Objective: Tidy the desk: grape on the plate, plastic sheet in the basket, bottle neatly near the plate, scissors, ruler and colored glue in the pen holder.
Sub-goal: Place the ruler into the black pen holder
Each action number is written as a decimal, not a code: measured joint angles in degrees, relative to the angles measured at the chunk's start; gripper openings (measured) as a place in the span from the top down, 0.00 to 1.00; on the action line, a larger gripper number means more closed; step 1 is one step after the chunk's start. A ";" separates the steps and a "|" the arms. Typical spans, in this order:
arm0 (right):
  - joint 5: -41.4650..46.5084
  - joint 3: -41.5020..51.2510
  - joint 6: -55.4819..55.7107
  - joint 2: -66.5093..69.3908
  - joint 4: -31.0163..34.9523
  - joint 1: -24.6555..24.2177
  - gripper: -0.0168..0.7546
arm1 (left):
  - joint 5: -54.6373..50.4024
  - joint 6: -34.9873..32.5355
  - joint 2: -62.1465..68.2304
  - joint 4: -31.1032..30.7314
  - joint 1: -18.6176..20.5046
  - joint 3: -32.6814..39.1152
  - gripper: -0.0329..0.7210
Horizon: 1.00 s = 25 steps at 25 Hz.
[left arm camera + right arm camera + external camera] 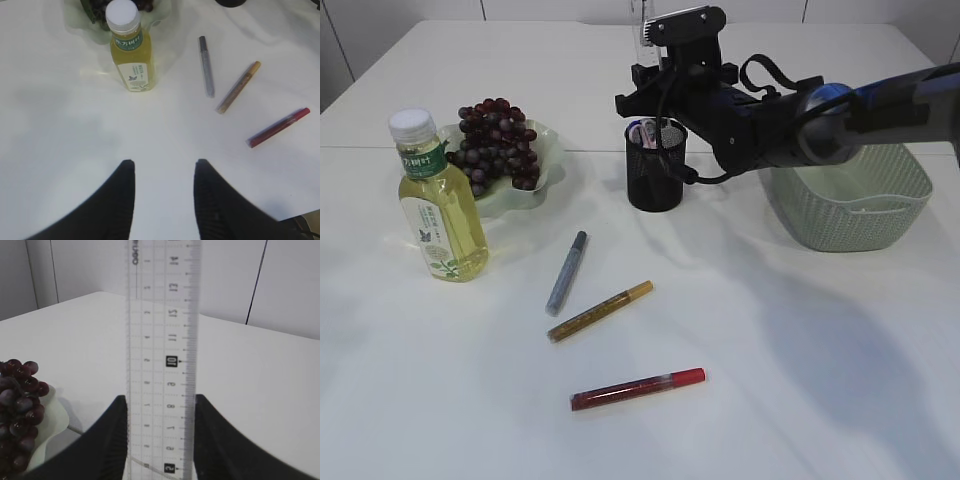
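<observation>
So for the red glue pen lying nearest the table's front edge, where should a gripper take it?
Grip the red glue pen mid-barrel, coming straight down with fingers closing across its width. It lies flat, nearly left-right, apart from the gold pen, so both long sides are open. The open left gripper is free.

desk count right now

Showing up: three glue pens (pixel 567 272), one bottle (pixel 438 197), one grape bunch (pixel 497 142), one ruler (pixel 163 360), one basket (pixel 850 195), one pen holder (pixel 655 165).

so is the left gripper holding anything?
No, the left gripper is open and empty above the bare table, short of the bottle.
</observation>
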<state>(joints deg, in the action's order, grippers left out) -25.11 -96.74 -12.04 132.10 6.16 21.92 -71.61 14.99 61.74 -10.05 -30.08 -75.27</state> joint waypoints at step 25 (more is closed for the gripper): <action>2.32 -0.22 -0.10 0.43 0.86 0.00 0.56 | 0.08 0.00 0.00 -0.81 0.00 0.00 0.57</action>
<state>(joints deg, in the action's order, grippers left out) -22.79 -96.97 -12.14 132.53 7.03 21.92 -71.53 14.99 61.74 -10.86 -30.08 -75.27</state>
